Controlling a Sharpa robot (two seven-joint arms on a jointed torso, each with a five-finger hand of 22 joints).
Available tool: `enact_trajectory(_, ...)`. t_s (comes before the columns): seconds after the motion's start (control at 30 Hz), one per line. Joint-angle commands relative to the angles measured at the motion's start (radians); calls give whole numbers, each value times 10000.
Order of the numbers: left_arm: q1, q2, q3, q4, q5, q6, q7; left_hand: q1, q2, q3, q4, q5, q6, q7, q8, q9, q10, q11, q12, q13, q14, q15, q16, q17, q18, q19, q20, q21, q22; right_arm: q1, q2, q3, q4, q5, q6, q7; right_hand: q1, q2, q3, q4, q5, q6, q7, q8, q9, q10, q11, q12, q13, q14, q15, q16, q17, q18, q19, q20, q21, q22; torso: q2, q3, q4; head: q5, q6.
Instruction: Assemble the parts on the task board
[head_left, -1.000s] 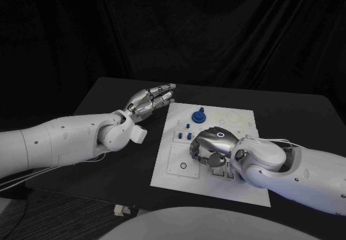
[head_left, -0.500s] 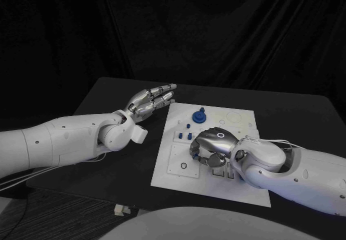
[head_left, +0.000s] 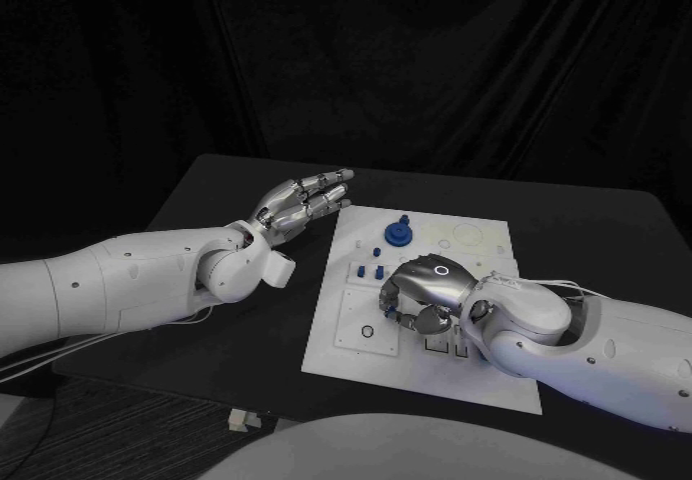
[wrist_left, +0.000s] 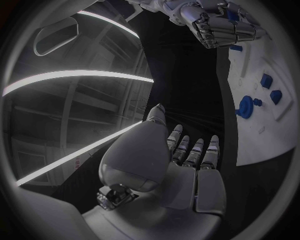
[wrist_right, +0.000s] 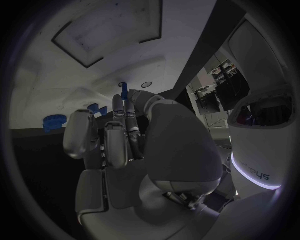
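1. Head view: board (head_left: 488, 375) lies mid-table (head_left: 216, 200), long side running from near edge to far edge.
2. Left hand (head_left: 303, 203) hovers off the board's far-left corner, over bare table, fingers straight and slightly spread, holding nothing. Left wrist view confirms: palm (wrist_left: 181, 170) flat, fingers extended, nothing in them.
3. Right hand (head_left: 421, 292) hovers over the board's middle, knuckles up, fingers curled under toward the board's left side.
4. Right wrist view: right hand's fingertips (wrist_right: 120, 102) come together at a thin blue peg (wrist_right: 124, 89) that stands up just past them. Cannot tell whether the peg is actually pinched.
5. Blue round part (head_left: 397, 236) with a stub on top stands near the board's far edge, left of centre.
6. Small blue parts (head_left: 366, 271) sit in a cluster by the board's left edge, just beside the right hand.
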Motion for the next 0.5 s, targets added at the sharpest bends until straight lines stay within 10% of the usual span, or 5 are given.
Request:
enact_trajectory(0.03,-17,30,10,4,5,153,54,90,16,-8,-79,66,50,-14,49,11,9,-17,27,11,24,25,45,8,-98,75,6,27,-22,-31,11,2,-9,-195,-68,-77,95,19,8,-55,9,42,-5,-25,11,74,-25,45,10,413,69,-56,334,2,-47,18,-65,1597,-6,1,-4,15,0)
enact_trajectory(0.5,-130,59,10,-32,5,252,-13,104,28,-4,-85,67,76,12,54,13,7,-17,24,10,27,30,48,8,-111,73,6,24,-34,-39,33,2,-18,-768,123,-173,191,25,15,-159,34,38,5,-67,17,59,-16,24,9,380,71,-107,254,14,-79,19,-119,1584,5,2,3,10,0)
